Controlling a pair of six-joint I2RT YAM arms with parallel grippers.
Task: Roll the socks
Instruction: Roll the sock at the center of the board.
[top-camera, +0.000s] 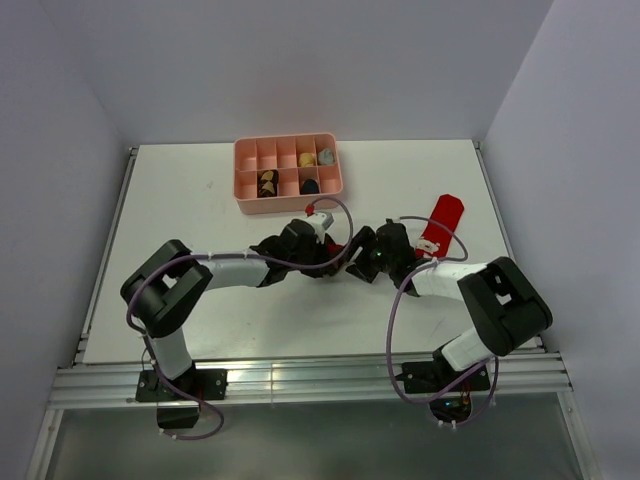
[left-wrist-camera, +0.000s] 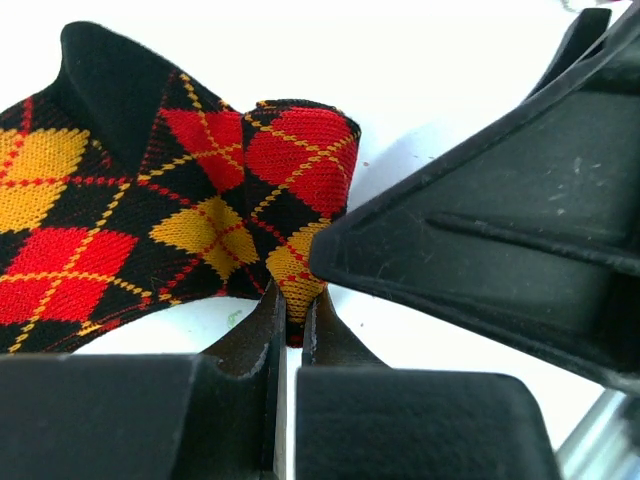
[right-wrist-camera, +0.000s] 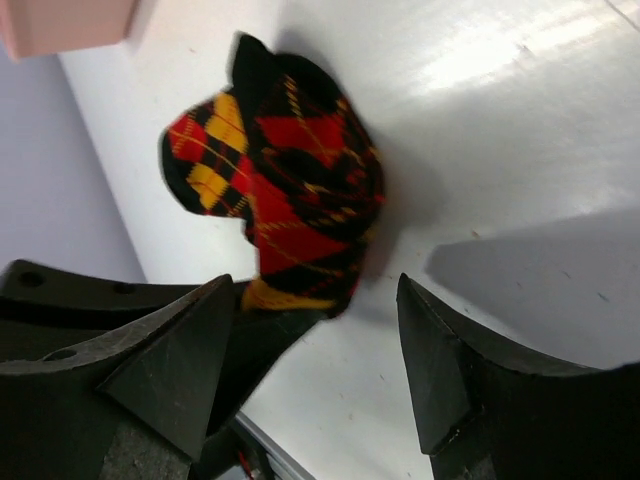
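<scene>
A black sock with red and yellow argyle diamonds (left-wrist-camera: 170, 190) lies bunched on the white table; it also shows in the right wrist view (right-wrist-camera: 285, 190) and, mostly hidden between the grippers, in the top view (top-camera: 337, 251). My left gripper (left-wrist-camera: 293, 310) is shut on the sock's edge, the cloth pinched between its fingers. My right gripper (right-wrist-camera: 320, 360) is open and empty, right next to the sock and facing the left gripper (top-camera: 335, 258). A red sock with a white pattern (top-camera: 443, 220) lies flat at the right. A dark tan-diamond sock shows in the tray.
A pink compartment tray (top-camera: 287, 190) with several small items stands at the back middle of the table. The right gripper's dark finger (left-wrist-camera: 500, 220) fills the right side of the left wrist view. The table's front edge with its metal rail (top-camera: 320, 375) runs near the arm bases.
</scene>
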